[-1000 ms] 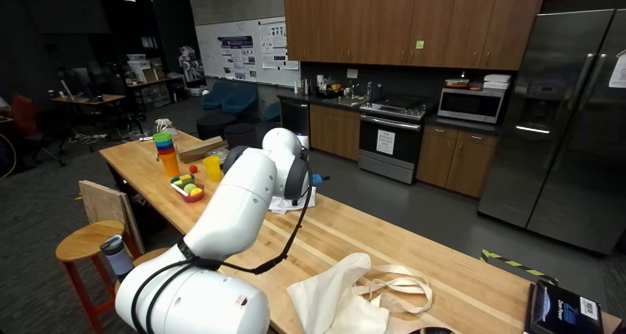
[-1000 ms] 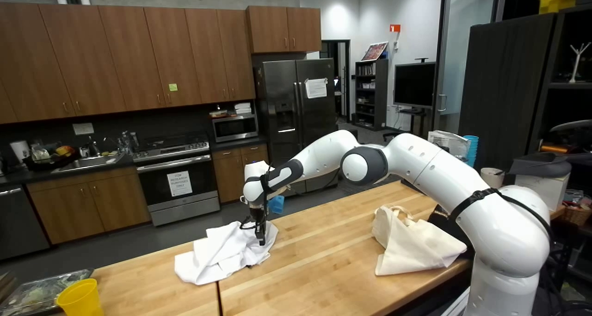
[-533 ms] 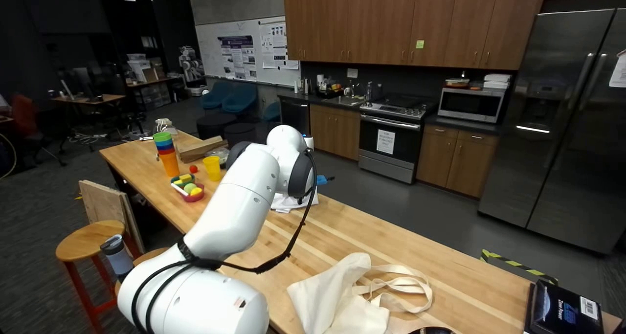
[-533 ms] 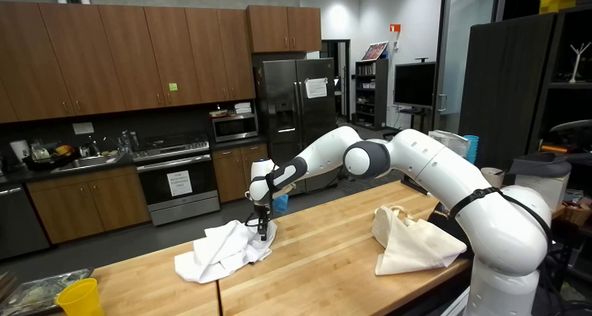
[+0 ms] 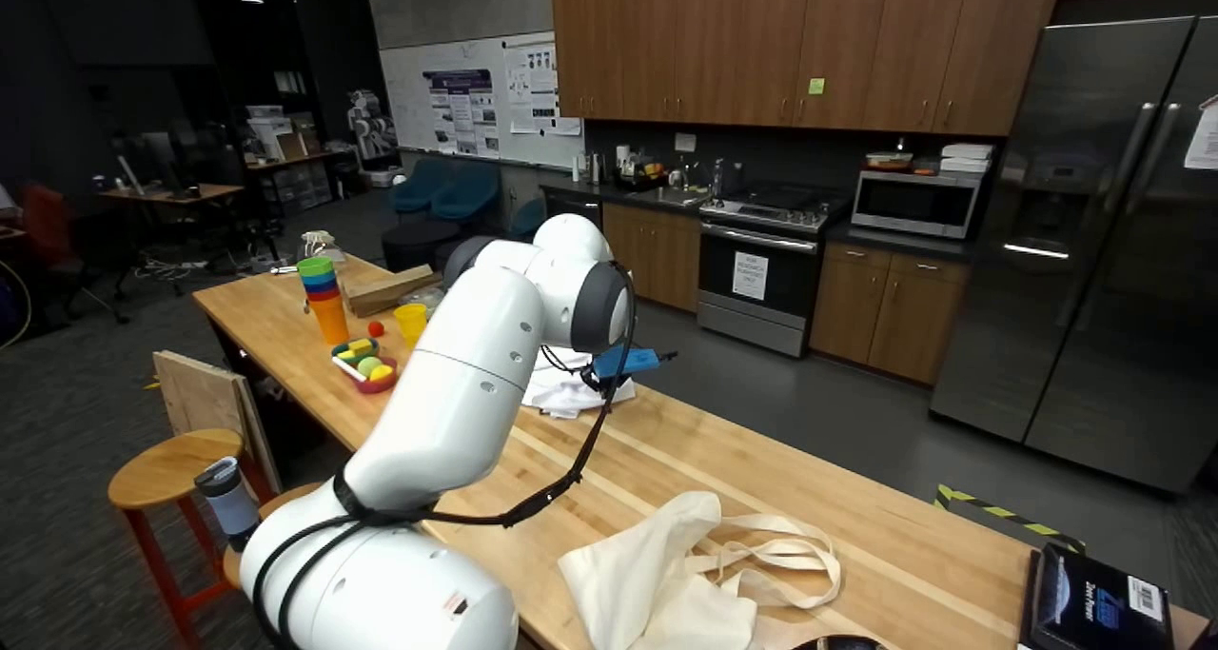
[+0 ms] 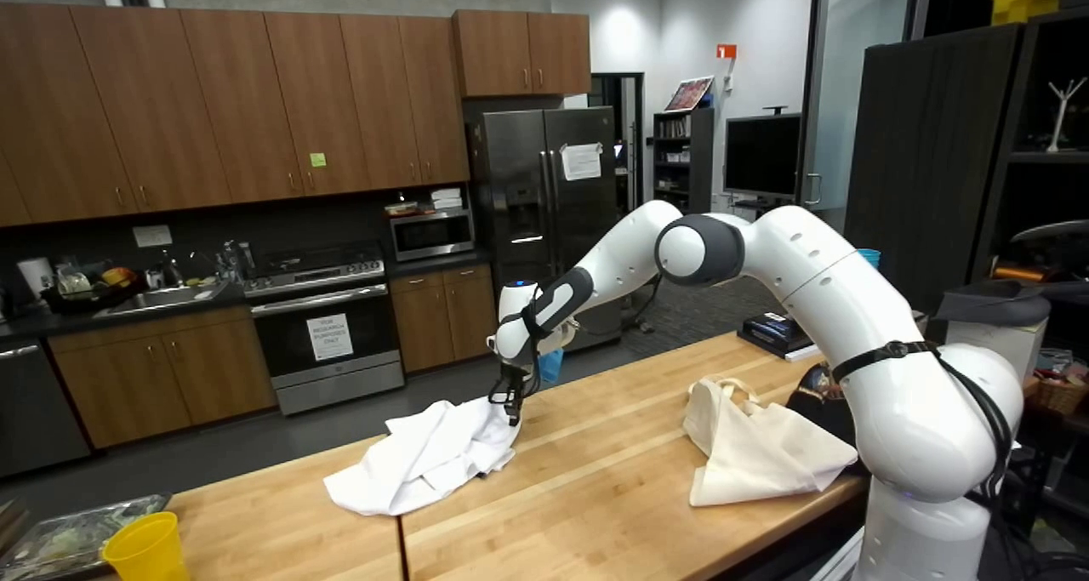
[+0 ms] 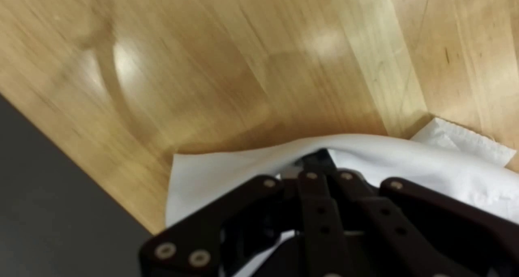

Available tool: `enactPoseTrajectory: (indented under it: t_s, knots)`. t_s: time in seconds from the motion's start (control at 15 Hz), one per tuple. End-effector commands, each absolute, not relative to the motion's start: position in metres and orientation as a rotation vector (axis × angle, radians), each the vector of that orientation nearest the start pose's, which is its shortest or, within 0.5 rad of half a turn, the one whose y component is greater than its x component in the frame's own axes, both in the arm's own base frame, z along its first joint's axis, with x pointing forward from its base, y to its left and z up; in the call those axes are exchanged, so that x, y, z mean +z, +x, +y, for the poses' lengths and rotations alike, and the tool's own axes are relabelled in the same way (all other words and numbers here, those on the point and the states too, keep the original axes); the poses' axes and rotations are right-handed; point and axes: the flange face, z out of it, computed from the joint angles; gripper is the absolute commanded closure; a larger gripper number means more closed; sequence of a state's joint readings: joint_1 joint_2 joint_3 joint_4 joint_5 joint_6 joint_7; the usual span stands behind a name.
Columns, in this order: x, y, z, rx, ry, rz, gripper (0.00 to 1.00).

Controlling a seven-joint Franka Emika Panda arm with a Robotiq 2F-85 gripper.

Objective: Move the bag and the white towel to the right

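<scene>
The white towel [image 6: 417, 466] lies crumpled on the wooden table in both exterior views, partly hidden behind the arm here [image 5: 561, 393]. My gripper [image 6: 514, 412] is shut on its right end, with the fingertips low, close to the tabletop. In the wrist view my gripper [image 7: 311, 163] has its fingers together, pinching a raised fold of the towel [image 7: 365, 145]; the fingertips are partly hidden by the cloth. The cream cloth bag [image 6: 761, 458] lies crumpled near the robot base, well apart from the gripper; its loose straps show in an exterior view [image 5: 785, 555].
A black box [image 5: 1099, 598] sits at the table's end beyond the bag. A yellow cup [image 6: 149, 549] and a clear tray [image 6: 81, 534] stand at the left. Bowls with toy food [image 5: 376, 376] and stacked cups [image 5: 325, 300] are further along. The table edge [image 7: 77, 165] runs close to the towel.
My gripper has moved right and slightly away toward the far table edge, and the towel's held end has shifted with it, stretching the cloth. The bag has not moved.
</scene>
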State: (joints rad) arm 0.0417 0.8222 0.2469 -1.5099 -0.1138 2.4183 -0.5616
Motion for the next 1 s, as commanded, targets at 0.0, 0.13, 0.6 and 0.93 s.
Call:
enactPoseTrajectory:
  t_s: [0.0, 0.13, 0.6, 0.93]
  knots:
    - [0.213, 0.664, 0.141, -0.231, -2.867, -1.133, 1.00]
    - [0.215, 0.647, 0.122, -0.268, -2.909, -1.054, 1.00]
    - [0.233, 0.578, 0.058, -0.633, -3.037, -0.614, 1.00]
    - [0.256, 0.502, -0.003, -0.742, -3.123, -0.281, 1.00]
